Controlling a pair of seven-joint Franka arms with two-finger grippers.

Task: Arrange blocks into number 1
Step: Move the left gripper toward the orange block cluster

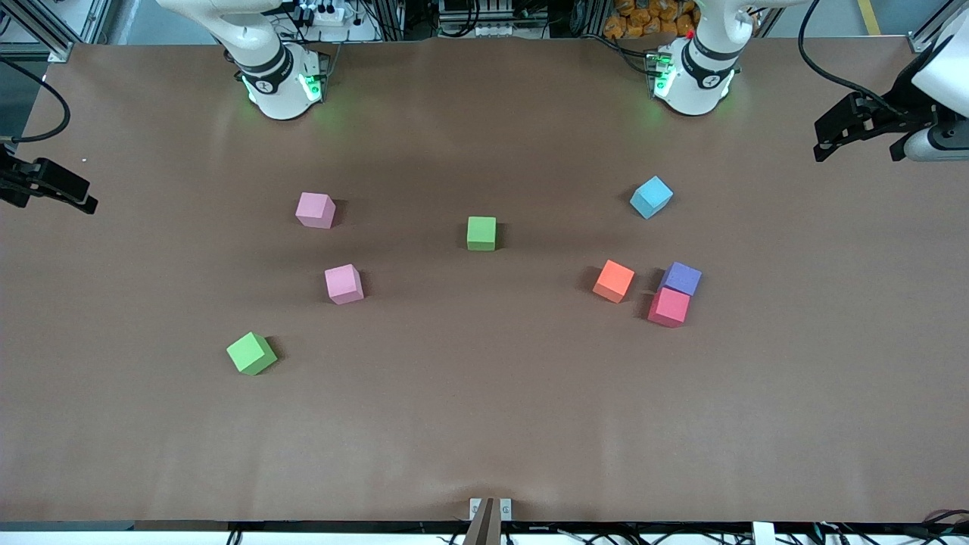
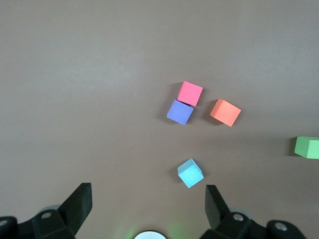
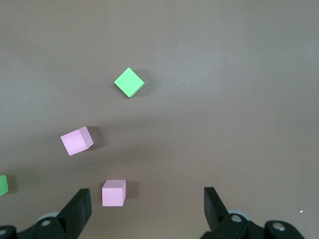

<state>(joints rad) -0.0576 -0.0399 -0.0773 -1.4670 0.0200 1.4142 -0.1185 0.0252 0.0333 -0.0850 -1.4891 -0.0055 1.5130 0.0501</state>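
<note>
Risk: with left gripper (image 2: 144, 209) and right gripper (image 3: 144, 209) wide open and empty, grabbing the crimson block (image 1: 669, 307) could nudge the touching purple block (image 1: 680, 278).

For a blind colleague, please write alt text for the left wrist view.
Five small blocks lie on a brown table: a red block touching a purple block, an orange block beside them, a blue block apart, a green block at the right edge. The left gripper has open jaws.

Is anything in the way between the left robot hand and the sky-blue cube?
Nothing visible is. The open left gripper hangs high over the left arm's end of the table, and only bare brown tabletop shows between it and the sky-blue foam cube. The purple cube, crimson cube and orange cube sit nearer the front camera.
</note>
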